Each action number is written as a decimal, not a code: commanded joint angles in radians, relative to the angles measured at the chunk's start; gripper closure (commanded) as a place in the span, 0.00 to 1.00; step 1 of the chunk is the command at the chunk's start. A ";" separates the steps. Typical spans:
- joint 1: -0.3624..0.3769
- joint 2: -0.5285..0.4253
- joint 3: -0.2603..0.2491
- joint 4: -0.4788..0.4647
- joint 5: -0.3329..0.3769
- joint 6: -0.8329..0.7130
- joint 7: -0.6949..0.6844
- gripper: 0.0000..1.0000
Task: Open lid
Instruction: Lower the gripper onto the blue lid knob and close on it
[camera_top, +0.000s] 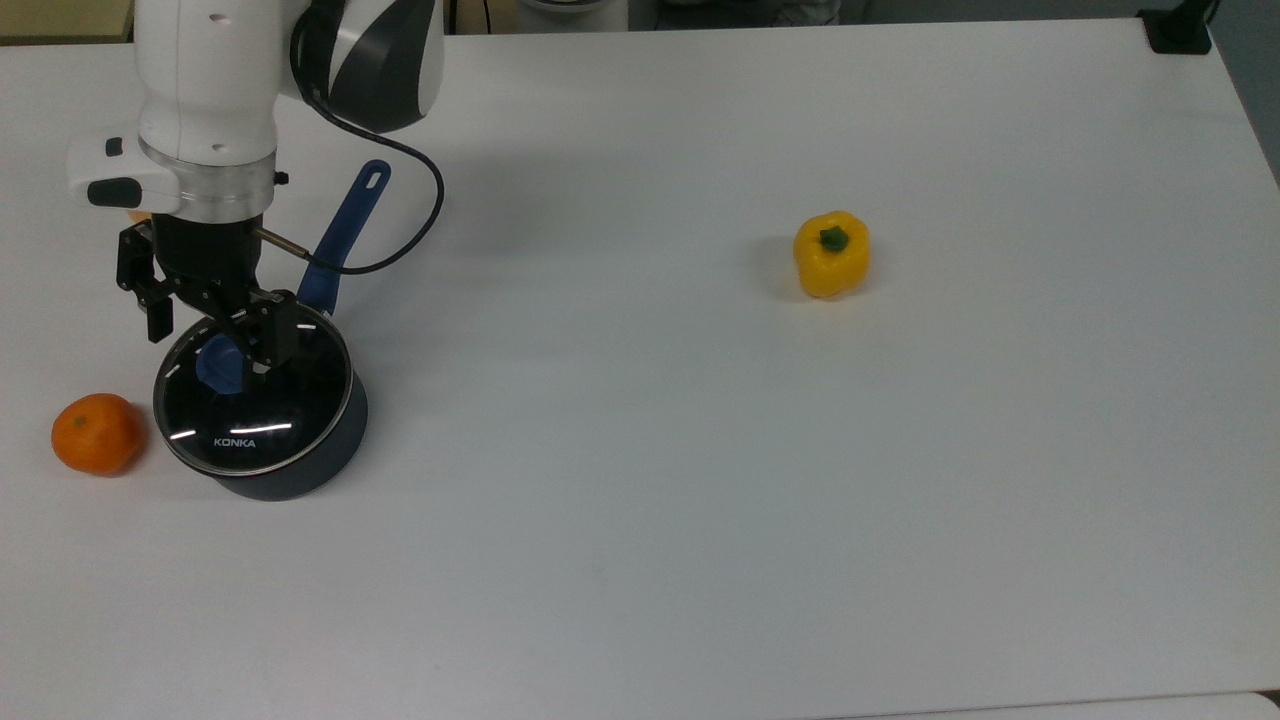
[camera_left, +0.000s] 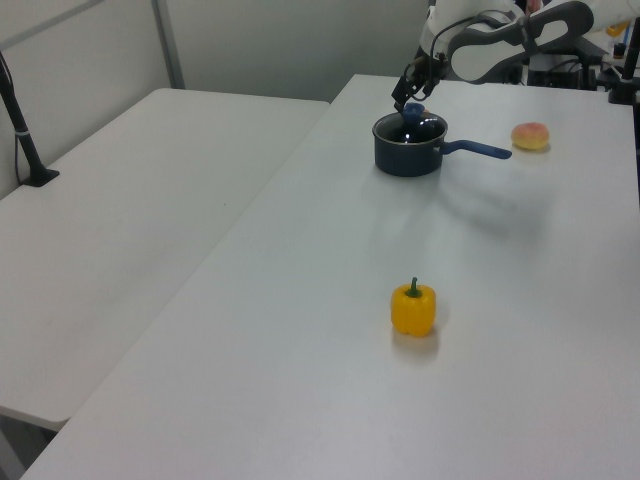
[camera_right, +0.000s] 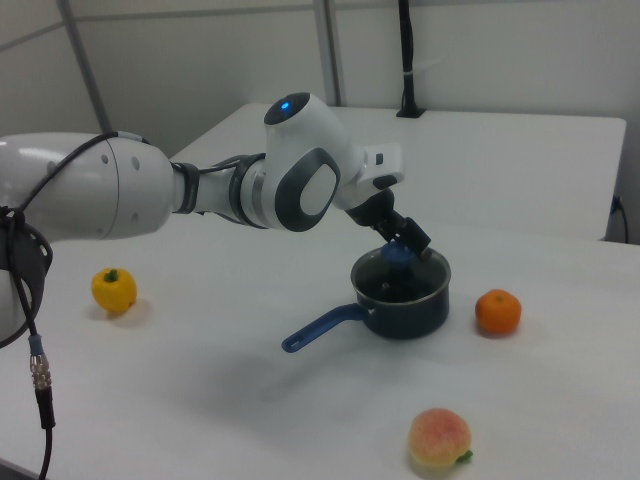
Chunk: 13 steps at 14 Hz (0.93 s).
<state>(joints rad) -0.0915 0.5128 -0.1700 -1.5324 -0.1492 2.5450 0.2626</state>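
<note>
On my white table (camera_top: 700, 500) a dark saucepan (camera_top: 300, 470) stands as landmark, its blue handle (camera_top: 345, 235) angled away. An orange (camera_top: 97, 433) sits just beside it. A yellow bell pepper (camera_top: 831, 254) stands well apart. A peach (camera_right: 439, 439) lies near the handle's side.

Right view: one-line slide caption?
Panda hand poised at the lid's blue knob on the saucepan, orange beside.
</note>
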 joint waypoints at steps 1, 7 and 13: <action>0.002 -0.004 -0.002 -0.040 -0.024 0.009 0.049 0.00; 0.004 -0.004 0.004 -0.058 -0.027 0.008 0.098 0.00; 0.004 -0.004 0.006 -0.061 -0.026 0.009 0.147 0.00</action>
<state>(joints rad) -0.0890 0.5132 -0.1651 -1.5531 -0.1492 2.5451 0.3715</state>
